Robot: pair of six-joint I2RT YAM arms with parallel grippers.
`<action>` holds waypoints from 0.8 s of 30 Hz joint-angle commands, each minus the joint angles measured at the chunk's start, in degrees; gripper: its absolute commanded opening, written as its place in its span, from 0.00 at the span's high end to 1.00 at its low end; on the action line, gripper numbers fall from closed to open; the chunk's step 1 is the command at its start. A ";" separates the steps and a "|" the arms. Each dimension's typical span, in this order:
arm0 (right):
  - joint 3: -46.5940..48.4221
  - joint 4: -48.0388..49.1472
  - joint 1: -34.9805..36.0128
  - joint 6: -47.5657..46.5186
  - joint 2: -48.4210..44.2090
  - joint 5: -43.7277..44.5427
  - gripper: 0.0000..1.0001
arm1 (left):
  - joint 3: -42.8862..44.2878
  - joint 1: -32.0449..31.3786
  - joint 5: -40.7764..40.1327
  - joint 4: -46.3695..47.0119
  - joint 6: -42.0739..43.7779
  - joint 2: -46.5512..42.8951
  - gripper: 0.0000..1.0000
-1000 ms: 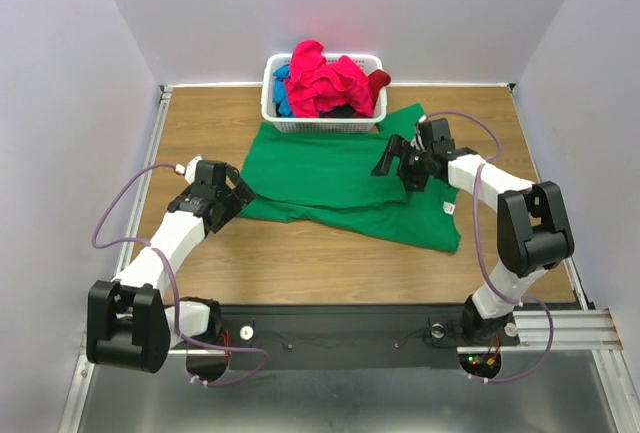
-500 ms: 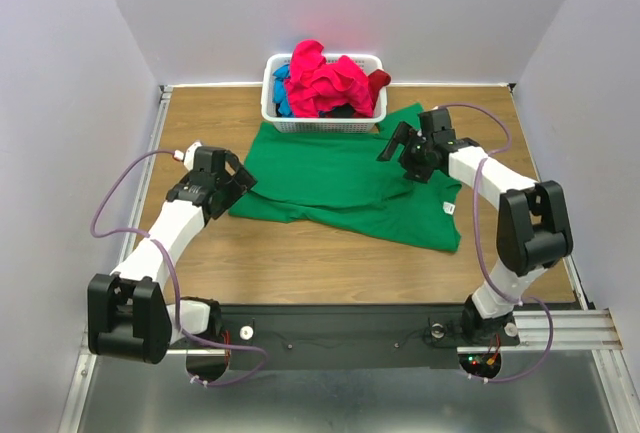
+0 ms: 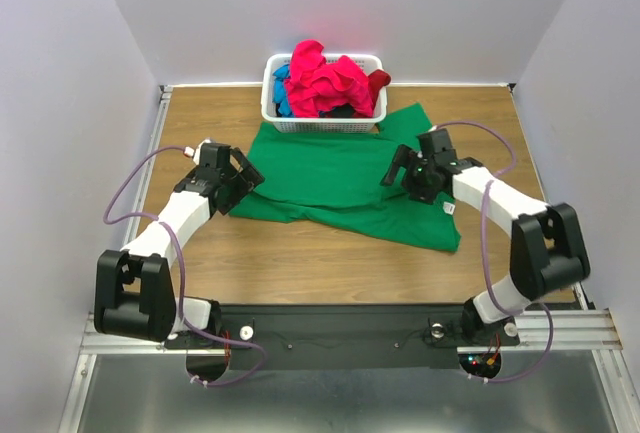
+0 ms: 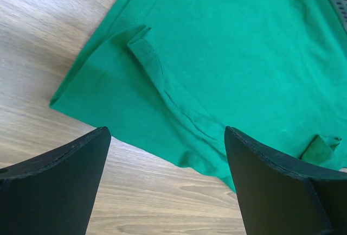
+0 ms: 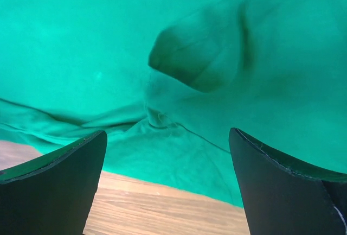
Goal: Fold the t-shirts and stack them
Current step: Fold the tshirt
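Note:
A green t-shirt (image 3: 330,173) lies spread and wrinkled on the wooden table, with a small white label (image 3: 449,209) near its right front corner. My left gripper (image 3: 243,179) is open and empty over the shirt's left edge. In the left wrist view (image 4: 165,191) its fingers hover on either side of the green hem (image 4: 179,110). My right gripper (image 3: 397,167) is open and empty over the shirt's right part. In the right wrist view (image 5: 168,191) it hangs over rumpled green cloth (image 5: 179,67). Pink-red shirts (image 3: 325,78), a blue one (image 3: 281,99) and dark ones lie piled in the basket.
A white lattice basket (image 3: 320,121) stands at the back centre, touching the green shirt's far edge. Grey walls close in the left, right and back. Bare wood (image 3: 330,263) lies in front of the shirt.
My left gripper has moved away from me and right, up to the shirt's left edge. My right gripper rose toward the basket, then came back over the shirt's right part.

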 commanded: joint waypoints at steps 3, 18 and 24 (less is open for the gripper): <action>7.91 1.61 3.88 0.41 8.84 0.92 0.00 | 0.39 0.24 0.32 0.39 0.83 -0.76 0.02; 6.12 1.26 3.88 -0.29 3.64 5.67 0.00 | 1.00 0.24 1.90 2.40 1.01 -0.76 0.02; -12.97 0.03 3.44 1.64 -13.10 8.21 0.00 | 2.23 -0.81 6.56 8.82 1.27 5.12 0.02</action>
